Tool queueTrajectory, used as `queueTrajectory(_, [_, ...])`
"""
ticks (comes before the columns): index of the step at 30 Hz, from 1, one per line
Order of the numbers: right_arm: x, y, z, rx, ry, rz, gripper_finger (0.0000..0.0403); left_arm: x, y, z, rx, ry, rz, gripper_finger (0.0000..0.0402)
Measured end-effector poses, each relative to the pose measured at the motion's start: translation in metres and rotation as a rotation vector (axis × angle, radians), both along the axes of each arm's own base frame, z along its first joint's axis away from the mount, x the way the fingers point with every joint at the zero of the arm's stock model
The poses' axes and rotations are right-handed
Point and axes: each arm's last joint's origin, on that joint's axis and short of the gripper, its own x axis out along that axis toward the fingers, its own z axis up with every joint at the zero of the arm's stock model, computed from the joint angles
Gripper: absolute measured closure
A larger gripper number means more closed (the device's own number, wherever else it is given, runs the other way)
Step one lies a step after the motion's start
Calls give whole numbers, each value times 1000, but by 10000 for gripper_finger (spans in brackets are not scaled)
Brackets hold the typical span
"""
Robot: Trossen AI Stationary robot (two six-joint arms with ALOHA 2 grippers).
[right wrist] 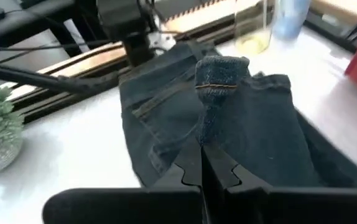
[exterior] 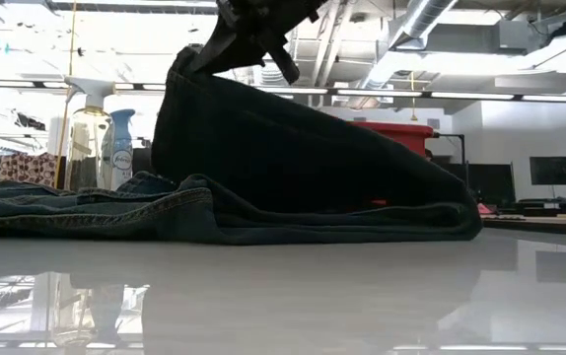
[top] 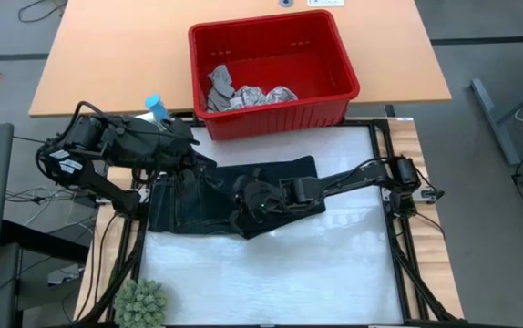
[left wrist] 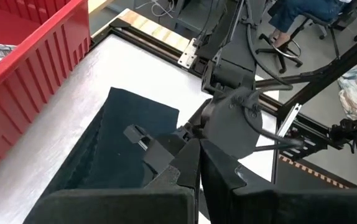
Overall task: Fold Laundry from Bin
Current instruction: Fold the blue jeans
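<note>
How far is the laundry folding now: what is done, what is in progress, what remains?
Done: the trousers are out of the red bin, on the table. In hand: the right pincer is shut on the trousers, lifting a fold; the left pincer is shut high above them. Left: two cloths in the bin.

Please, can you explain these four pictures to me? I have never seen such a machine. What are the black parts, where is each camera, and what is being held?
The black parts are two robot arms at a table, each ending in a two-finger gripper. One camera looks down from above, one sits at table height, and one rides on each wrist.

On the white table lie dark trousers. Behind them stands a red bin with more laundry inside.

The right gripper is shut on the trousers: its wrist view shows a pinch of denim between the fingers. The low view shows the cloth lifted into a tent shape. The left gripper is also shut, close beside the right arm, but I cannot see whether it holds cloth.
</note>
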Motion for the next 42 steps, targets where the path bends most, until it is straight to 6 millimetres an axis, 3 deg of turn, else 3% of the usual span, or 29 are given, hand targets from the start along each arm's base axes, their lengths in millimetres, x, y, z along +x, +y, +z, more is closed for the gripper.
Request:
queueTrajectory(7, [-2, -2, 14, -78, -68, -94, 386, 0, 0, 0, -2, 4, 2, 401])
queueTrajectory(17, [8, 1, -11, -107, -15, -75, 386, 1, -5, -2, 10, 21, -23, 401])
queueTrajectory(24, [11, -1, -4, -169, -53, -48, 386, 4, -8, -4, 8, 28, -34, 401])
queueTrajectory(35, [27, 10, -46, -104, 7, 81, 375, 4, -8, -4, 5, 25, -27, 401])
queueTrajectory(42, [30, 14, -55, -67, 38, 226, 370, 4, -8, -4, 7, 25, -24, 401])
